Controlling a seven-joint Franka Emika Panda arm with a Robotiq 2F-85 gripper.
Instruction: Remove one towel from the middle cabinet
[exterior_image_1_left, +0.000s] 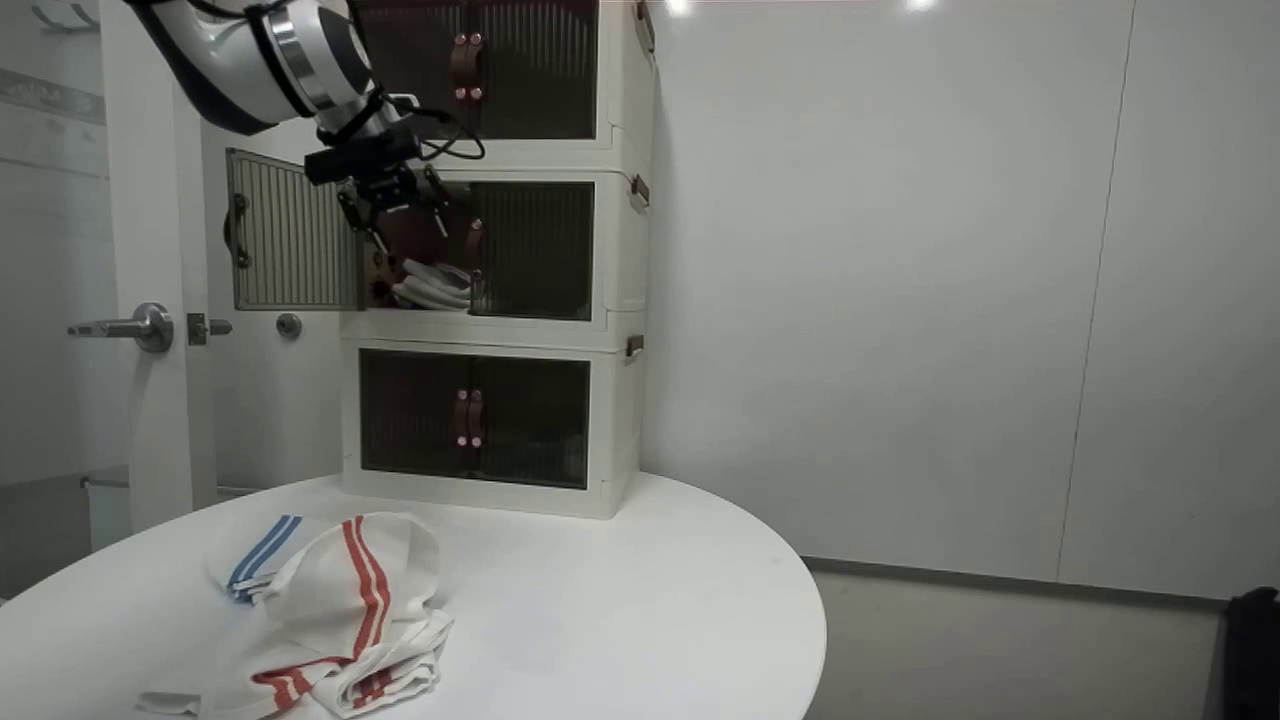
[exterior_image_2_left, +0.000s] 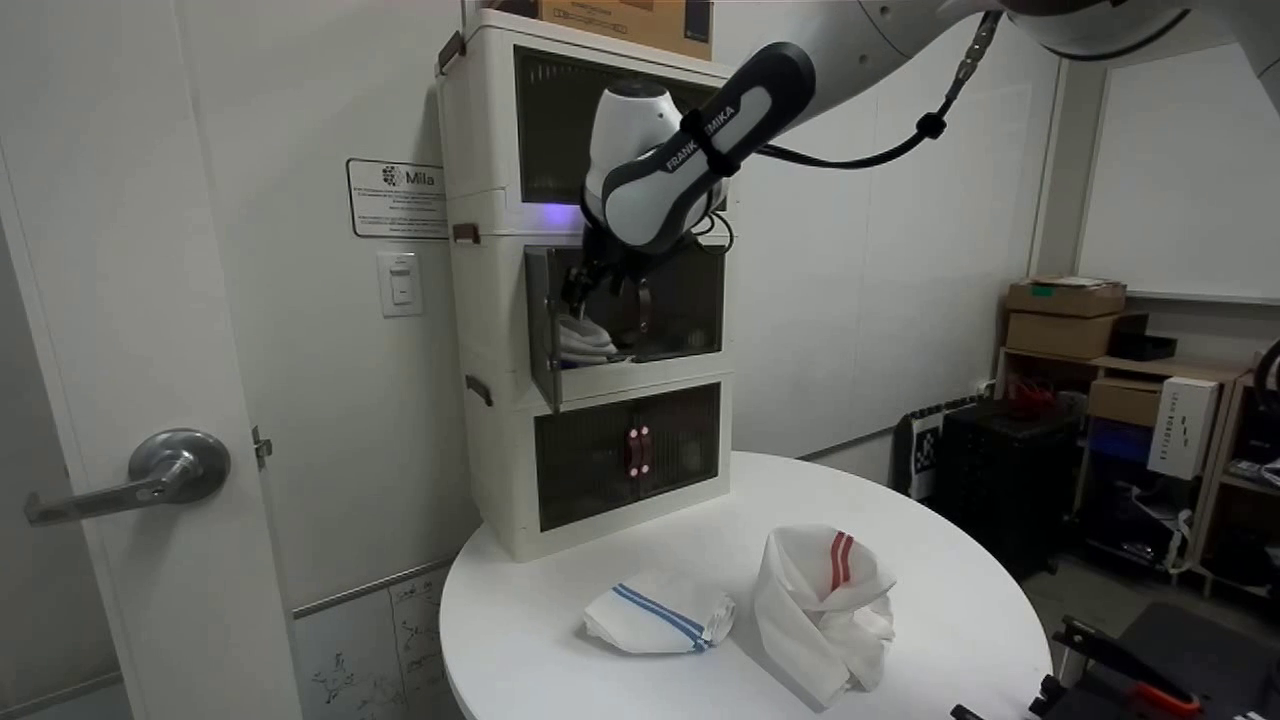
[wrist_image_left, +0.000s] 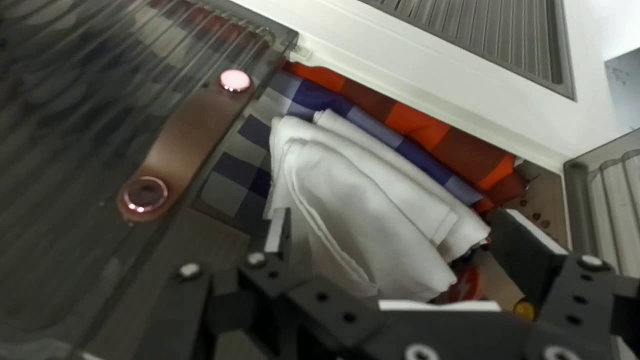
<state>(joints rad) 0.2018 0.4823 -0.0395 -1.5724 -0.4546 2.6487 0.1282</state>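
Gripper (exterior_image_1_left: 411, 234), spread wide, hangs over white towel (wrist_image_left: 350, 200) near the front edge of the middle cabinet (exterior_image_1_left: 626, 258), apparently pre-grasp, descent and a 1-towel pinch likely needed next.

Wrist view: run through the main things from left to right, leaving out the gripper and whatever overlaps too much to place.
Brown strap handle → folded white cloth → middle cabinet's open ribbed door at the right edge.

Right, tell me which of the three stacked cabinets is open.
The middle cabinet: one ribbed door is swung out, whereas the top cabinet and bottom cabinet are fully shut.
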